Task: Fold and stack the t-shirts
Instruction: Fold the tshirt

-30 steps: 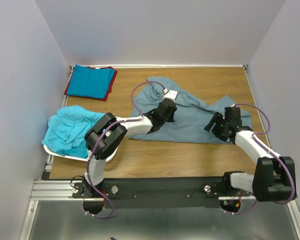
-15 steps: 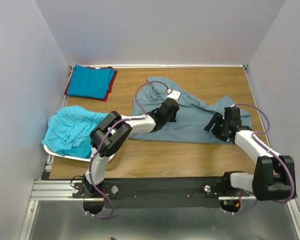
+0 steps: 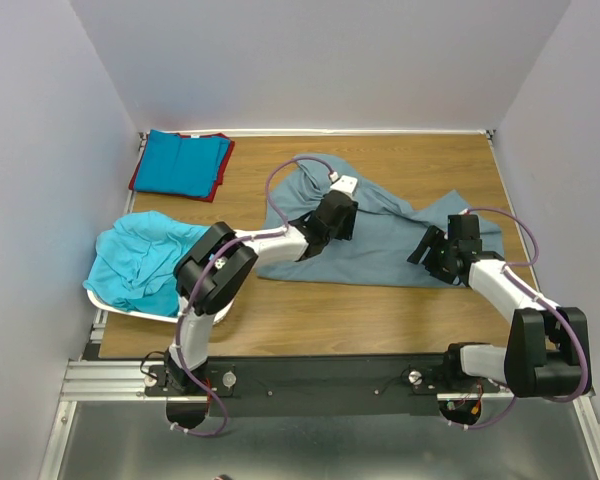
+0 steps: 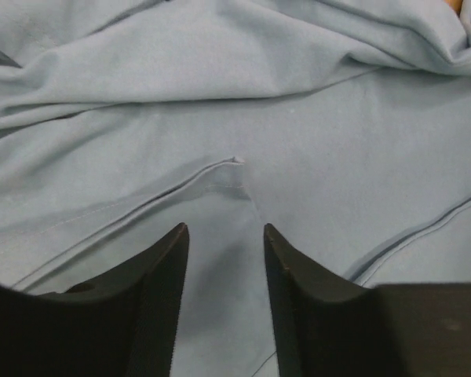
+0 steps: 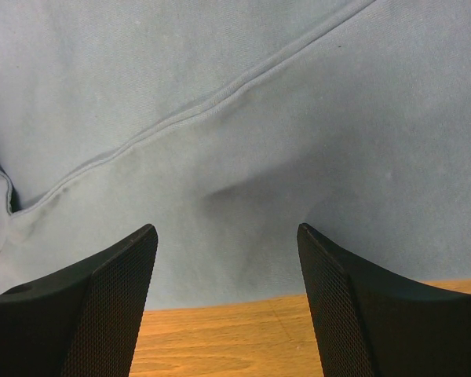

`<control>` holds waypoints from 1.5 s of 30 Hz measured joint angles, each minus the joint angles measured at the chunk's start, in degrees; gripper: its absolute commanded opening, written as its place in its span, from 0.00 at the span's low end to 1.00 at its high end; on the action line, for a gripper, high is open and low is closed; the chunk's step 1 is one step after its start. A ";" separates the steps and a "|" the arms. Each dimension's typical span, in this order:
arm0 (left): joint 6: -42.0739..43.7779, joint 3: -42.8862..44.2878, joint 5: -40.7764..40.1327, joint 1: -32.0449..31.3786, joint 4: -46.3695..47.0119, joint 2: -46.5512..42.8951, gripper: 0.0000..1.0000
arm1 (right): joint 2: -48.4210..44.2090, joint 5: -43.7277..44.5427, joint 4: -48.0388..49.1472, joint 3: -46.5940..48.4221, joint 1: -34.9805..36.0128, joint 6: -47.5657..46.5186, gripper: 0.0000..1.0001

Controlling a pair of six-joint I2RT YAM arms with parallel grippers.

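While the left hand [image 3: 332, 216] hangs low over the cloth, its fingers [image 4: 161, 298] stand partly apart and grip nothing; bare cloth shows in the gap between them. Close ahead of the fingertips a stitched hem [image 4: 141, 203] ends in a small raised pucker, and from there it runs back toward the lower left of the wrist view. The right hand [image 3: 432, 250] is spread wide, likewise empty. It hovers at the near edge of the same garment, where cloth gives way to bare bench [image 5: 220, 338] just under its fingers.

Both hands are over the large grey-blue t-shirt [image 3: 380, 245]. It lies rumpled and unfolded mid-bench, its long axis running left to right across the robot's front. The left hand stands over its left-centre part, the right hand over its right near corner.

Judgement: the next grasp turns on the hem pucker, which lies straight ahead of the left hand, the nearer of the two.

Elsewhere, a bright blue t-shirt [image 3: 180, 160] lies folded on a red t-shirt [image 3: 223, 168] at the far left corner. A turquoise t-shirt [image 3: 140, 255] is heaped in the white basket [image 3: 130, 308] at the left near edge.
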 measured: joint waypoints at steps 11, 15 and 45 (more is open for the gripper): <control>-0.15 -6.19 0.24 6.93 0.17 -5.97 0.54 | 0.22 -0.02 0.07 0.00 0.00 -0.22 0.79; -0.13 -8.61 0.50 8.35 0.09 -5.97 0.54 | 0.22 -0.02 0.22 0.00 0.00 -0.22 0.79; 2.03 -5.16 1.95 11.32 1.44 -3.80 0.55 | 0.26 -0.02 0.48 0.00 0.00 -0.31 0.79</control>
